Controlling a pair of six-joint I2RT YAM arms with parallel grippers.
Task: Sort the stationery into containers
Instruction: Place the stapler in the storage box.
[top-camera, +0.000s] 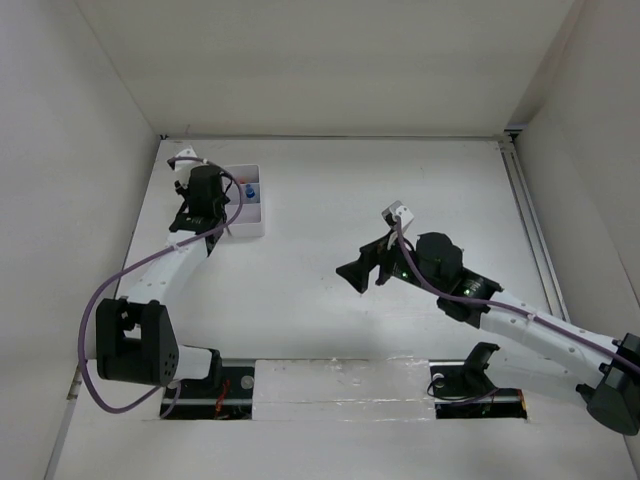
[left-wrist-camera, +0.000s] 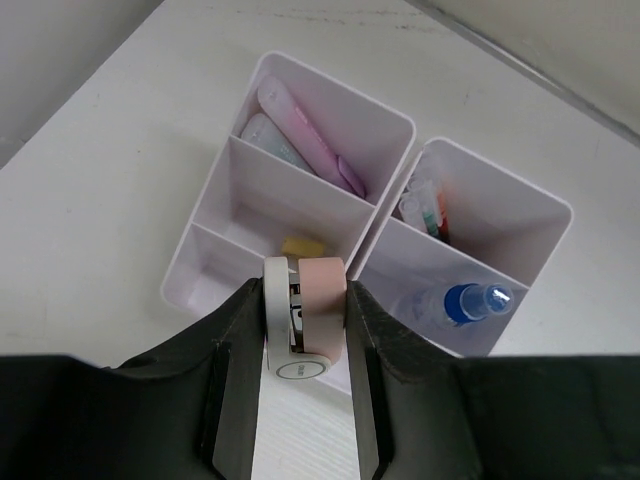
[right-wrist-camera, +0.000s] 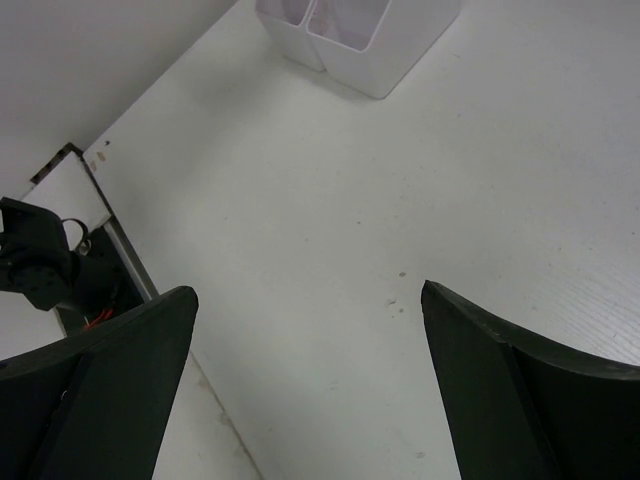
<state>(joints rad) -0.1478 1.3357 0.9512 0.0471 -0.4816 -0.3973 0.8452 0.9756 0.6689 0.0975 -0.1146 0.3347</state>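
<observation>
white surface carries your white plastic divided organiser tray. your left fingers are clamped on a pink-and-white rounded piece at the tray's near edge; its small end label is too blurred to read. your right fingers are spread, grasping nothing.

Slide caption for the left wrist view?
Left gripper holds a pink-and-white item above the partly filled white organiser.

Top cam overhead; both wrist cams see tray.
</observation>
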